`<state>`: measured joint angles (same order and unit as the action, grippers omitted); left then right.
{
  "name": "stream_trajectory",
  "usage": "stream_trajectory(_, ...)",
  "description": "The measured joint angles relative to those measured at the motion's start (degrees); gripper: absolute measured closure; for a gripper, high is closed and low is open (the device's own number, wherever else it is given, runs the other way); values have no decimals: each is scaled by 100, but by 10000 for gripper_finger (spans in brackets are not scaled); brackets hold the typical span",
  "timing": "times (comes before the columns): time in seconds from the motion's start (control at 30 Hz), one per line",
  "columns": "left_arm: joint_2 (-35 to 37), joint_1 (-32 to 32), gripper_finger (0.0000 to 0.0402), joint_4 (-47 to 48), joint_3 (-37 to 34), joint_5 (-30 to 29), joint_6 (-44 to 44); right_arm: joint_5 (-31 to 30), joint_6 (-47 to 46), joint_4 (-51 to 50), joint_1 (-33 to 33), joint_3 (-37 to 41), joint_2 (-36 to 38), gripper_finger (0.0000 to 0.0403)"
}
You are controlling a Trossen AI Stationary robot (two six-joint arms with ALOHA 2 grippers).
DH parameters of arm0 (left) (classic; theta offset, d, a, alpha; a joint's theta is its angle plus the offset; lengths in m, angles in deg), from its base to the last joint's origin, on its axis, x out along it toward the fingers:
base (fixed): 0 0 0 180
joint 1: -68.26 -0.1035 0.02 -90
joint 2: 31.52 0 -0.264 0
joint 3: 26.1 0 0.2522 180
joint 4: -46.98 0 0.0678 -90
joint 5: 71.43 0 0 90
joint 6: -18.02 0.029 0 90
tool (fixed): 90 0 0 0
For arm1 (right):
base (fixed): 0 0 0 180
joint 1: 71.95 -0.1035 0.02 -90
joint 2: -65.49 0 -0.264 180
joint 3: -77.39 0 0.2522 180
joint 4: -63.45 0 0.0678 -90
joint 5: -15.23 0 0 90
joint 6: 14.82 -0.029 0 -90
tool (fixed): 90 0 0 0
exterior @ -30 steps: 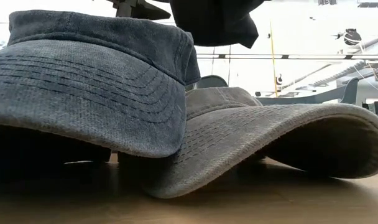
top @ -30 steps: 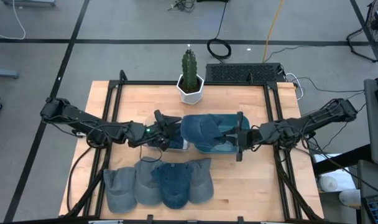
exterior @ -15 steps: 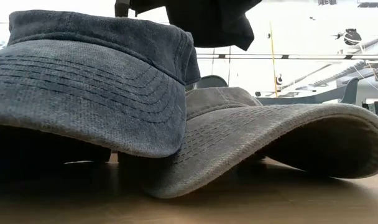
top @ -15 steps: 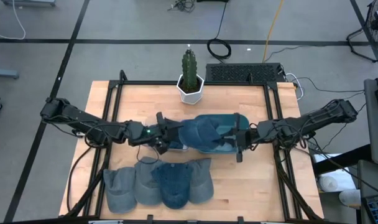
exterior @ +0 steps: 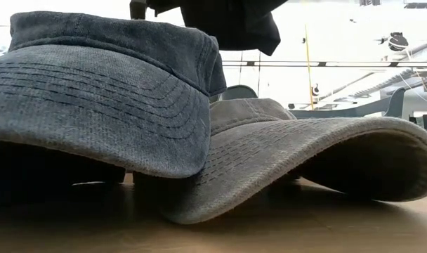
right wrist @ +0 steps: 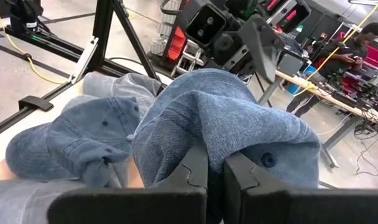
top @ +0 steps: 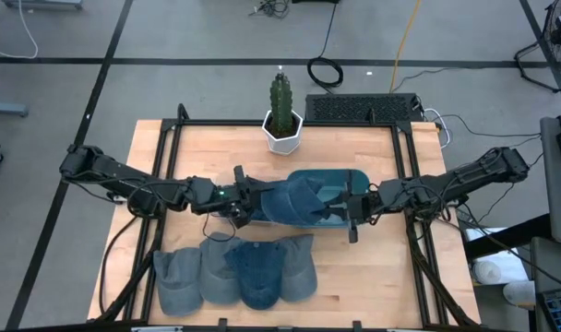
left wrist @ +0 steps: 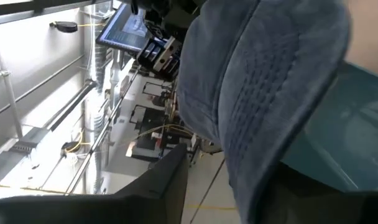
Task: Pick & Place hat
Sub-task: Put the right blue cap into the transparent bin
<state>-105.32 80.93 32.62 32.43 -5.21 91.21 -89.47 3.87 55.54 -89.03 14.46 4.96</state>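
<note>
My right jaws (right wrist: 215, 171) clamped together on crown fabric of blue denim cap (top: 294, 198), held mid-bench over teal tray (top: 340, 177). My left jaws (top: 246, 205) at cap's brim edge; grip state cannot tell. Risk: thin pinch slips, cap sags, lands askew or on row of grey-blue caps (top: 234, 272).

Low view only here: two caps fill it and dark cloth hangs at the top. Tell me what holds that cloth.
Observer: The right gripper is shut on the crown of a blue cap, above mid-table.
Operator: Report the left arm.
Observer: The left gripper is at the cap's other end, by the brim.
Operator: Say what lies under the cap.
Observer: A teal tray; the cap covers about half of it.
</note>
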Motion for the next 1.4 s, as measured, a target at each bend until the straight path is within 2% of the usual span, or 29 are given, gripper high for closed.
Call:
stream_trajectory(0.07,0,-2,282,10,1,0,-2,0,4,20,0,0,2,403)
stream_trajectory(0.2,-2,-1,376,170,0,61,-33,0,2,87,2,0,2,393)
stream_trajectory(0.23,-4,-2,385,168,0,66,-82,0,0,93,2,0,2,388)
stream_trajectory(0.33,-2,4,384,131,1,-62,34,-9,-252,171,3,-1,3,365)
stream_trajectory(0.43,-2,63,392,133,1,-552,481,-22,-437,96,2,-2,4,327)
stream_trajectory(0.6,81,148,386,119,1,-1313,924,-36,-1161,55,19,-2,14,234)
stream_trajectory(0.73,280,278,393,164,-4,-2019,1245,-44,-1193,-45,31,-2,170,163)
stream_trajectory(0.9,773,387,386,611,-4,-2593,1038,-178,-1125,-145,29,-2,507,107)
stream_trajectory(1.03,1269,486,393,1501,-4,-2863,466,-177,-1025,-233,25,-4,722,95)
stream_trajectory(1.1,1611,501,393,2230,-4,-2755,-178,-179,-1010,-273,26,-4,786,96)
stream_trajectory(1.23,2394,418,383,3560,-4,-1489,-1391,-186,-1006,-389,26,-4,852,106)
stream_trajectory(1.4,3088,219,393,4624,-1,-538,-2142,-179,-941,-439,26,-4,815,115)
